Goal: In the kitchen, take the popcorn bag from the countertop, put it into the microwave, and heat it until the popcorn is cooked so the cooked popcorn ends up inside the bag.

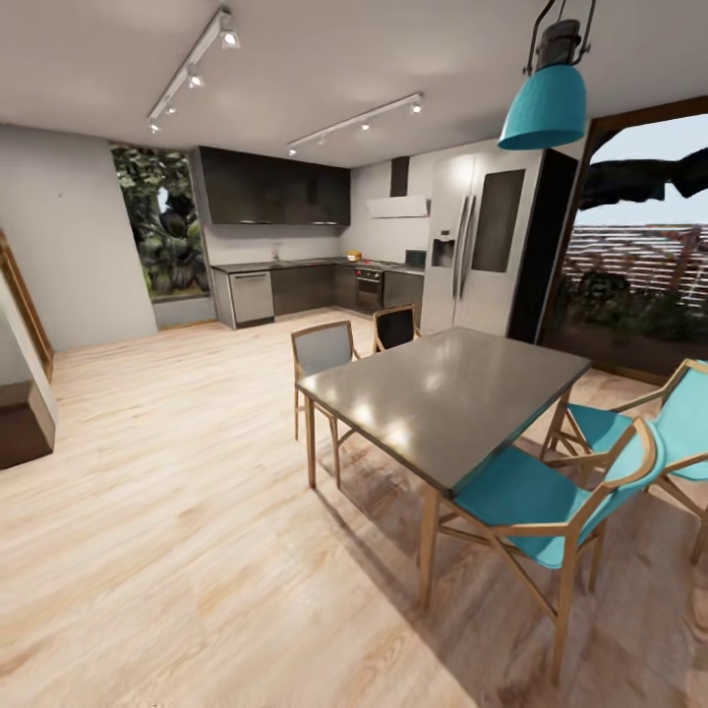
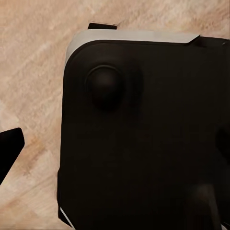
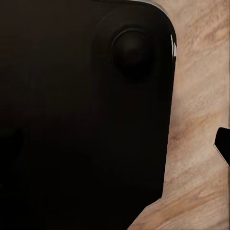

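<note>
The kitchen lies far off at the back of the room in the head view. Its grey countertop (image 1: 295,264) runs along dark cabinets. A tiny tan-yellow object (image 1: 354,256) stands on it, too small to name as the popcorn bag. Beside the fridge sits a small pale box with a dark front (image 1: 415,259), probably the microwave. In the left wrist view one dark fingertip (image 2: 10,146) hangs over the wooden floor beside my dark base (image 2: 143,143). The right wrist view shows another dark fingertip (image 3: 223,143) next to the base (image 3: 86,120). Whether either gripper is open or shut is not visible.
A grey dining table (image 1: 442,393) with teal chairs (image 1: 551,501) and grey chairs (image 1: 324,349) stands ahead to the right. A tall steel fridge (image 1: 482,246) stands behind it and a built-in oven (image 1: 369,290) below the counter. Open wooden floor (image 1: 177,472) stretches left toward the kitchen.
</note>
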You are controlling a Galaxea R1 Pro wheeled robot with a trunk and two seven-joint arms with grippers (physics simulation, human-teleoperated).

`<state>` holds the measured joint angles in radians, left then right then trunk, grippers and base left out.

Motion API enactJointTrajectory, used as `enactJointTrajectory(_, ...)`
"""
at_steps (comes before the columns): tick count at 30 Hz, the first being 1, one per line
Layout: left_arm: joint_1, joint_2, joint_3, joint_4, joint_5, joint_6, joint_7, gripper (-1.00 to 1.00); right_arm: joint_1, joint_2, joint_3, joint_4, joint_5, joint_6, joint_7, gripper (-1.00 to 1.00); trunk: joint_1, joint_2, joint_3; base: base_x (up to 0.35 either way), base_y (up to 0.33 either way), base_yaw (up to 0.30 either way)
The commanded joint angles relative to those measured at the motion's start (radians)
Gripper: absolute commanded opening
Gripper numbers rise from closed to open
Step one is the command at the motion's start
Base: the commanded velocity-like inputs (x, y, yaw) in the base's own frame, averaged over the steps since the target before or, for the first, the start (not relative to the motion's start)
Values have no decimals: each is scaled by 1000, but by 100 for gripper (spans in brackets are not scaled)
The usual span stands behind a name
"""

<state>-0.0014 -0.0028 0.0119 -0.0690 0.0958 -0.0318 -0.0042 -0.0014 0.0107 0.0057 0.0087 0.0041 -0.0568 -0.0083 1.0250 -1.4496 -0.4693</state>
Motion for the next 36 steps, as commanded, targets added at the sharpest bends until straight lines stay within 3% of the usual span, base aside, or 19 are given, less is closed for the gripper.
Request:
enactJointTrajectory(1, 0, 0, 0, 0, 10, -2, 0, 100, 0, 0, 0, 1, 0, -5, -1, 100, 0, 0, -1, 0, 0, 300)
enactJointTrajectory(36, 0, 0, 0, 0, 9, -2, 0, 100, 0, 0, 0, 1, 0, -5, -1, 100, 0, 0, -1, 0, 0, 300)
